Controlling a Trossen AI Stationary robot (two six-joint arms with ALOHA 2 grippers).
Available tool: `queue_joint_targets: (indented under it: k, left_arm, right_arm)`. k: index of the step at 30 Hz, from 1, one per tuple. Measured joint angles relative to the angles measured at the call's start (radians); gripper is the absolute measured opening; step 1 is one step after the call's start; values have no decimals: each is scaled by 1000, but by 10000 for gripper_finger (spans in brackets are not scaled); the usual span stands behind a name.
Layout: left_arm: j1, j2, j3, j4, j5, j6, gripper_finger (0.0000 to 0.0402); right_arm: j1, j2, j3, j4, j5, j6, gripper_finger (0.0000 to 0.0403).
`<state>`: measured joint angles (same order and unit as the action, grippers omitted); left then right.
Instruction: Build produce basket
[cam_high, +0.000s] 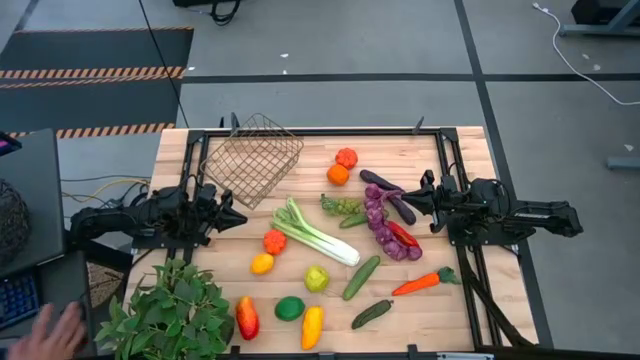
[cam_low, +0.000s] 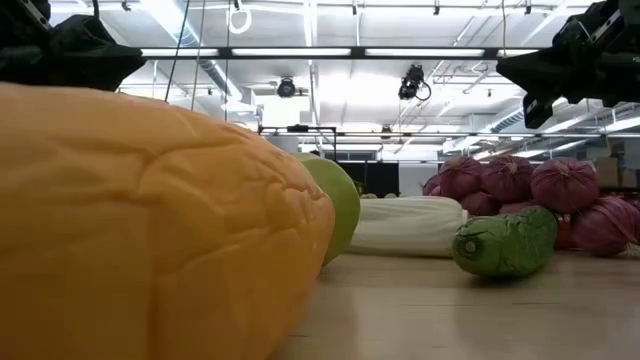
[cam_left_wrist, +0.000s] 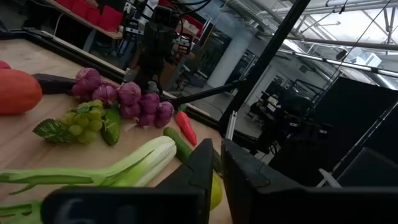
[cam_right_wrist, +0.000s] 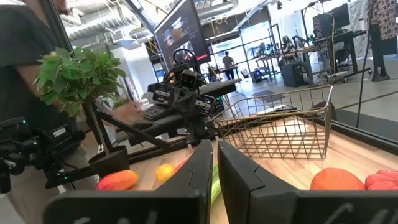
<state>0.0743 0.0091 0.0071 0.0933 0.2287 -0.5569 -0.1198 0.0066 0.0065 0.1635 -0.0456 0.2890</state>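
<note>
Wire-mesh basket (cam_high: 256, 158): dark bronze grid, square, empty, turned at an angle at the far left part of the butcher-block table (cam_high: 455, 310); nothing yet loaded. Produce, all loose on the wood, spread from centre to right and near edge: celery (cam_high: 315, 233), pale ribbed stalk with green leafy end, long axis running diagonally from the basket's near corner toward the table's middle; purple grapes (cam_high: 384, 226), knobbly cluster strung in a curved line; eggplants (cam_high: 390, 192), smooth and dark, beside the grapes; carrot (cam_high: 423, 283), tapered, orange; three cucumbers (cam_high: 361, 277), matte green, slanted; small rounded pieces in orange, red, yellow and green, glossy plastic in look. Left gripper (cam_high: 228, 213): clenched, holding nothing, parked raised at the left edge, just near of the basket, pointing toward the celery's leafy end. Right gripper (cam_high: 412, 198): likewise pinched shut and empty, at the right edge, tips close by the eggplants and grapes. Deciding relation, judged: basket on the left arm's side, most produce nearer the right; celery nearest the left arm, lying roughly across its line of reach. Leafy green plant (cam_high: 165, 315) at the near left corner, apart from the task.
</note>
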Motion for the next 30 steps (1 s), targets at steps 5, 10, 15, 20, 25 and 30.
queue_joint_targets:
  k: [5, 10, 15, 20, 25, 30]
  left_arm:
    - [0, 0, 0, 0, 0, -1, 36]
    - [0, 0, 0, 0, 0, -1, 33]
    - [0, 0, 0, 0, 0, 0, 40]
    - [0, 0, 0, 0, 0, 0, 37]
    - [0, 0, 0, 0, 0, 0, 33]
    - [0, 0, 0, 0, 0, -1, 38]
  right_arm:
    - [0, 0, 0, 0, 0, 0, 30]
    - [0, 0, 0, 0, 0, 0, 30]
    - [0, 0, 0, 0, 0, 0, 30]
    - [0, 0, 0, 0, 0, 0, 30]
    - [0, 0, 0, 0, 0, 0, 30]
    - [0, 0, 0, 0, 0, 0, 30]
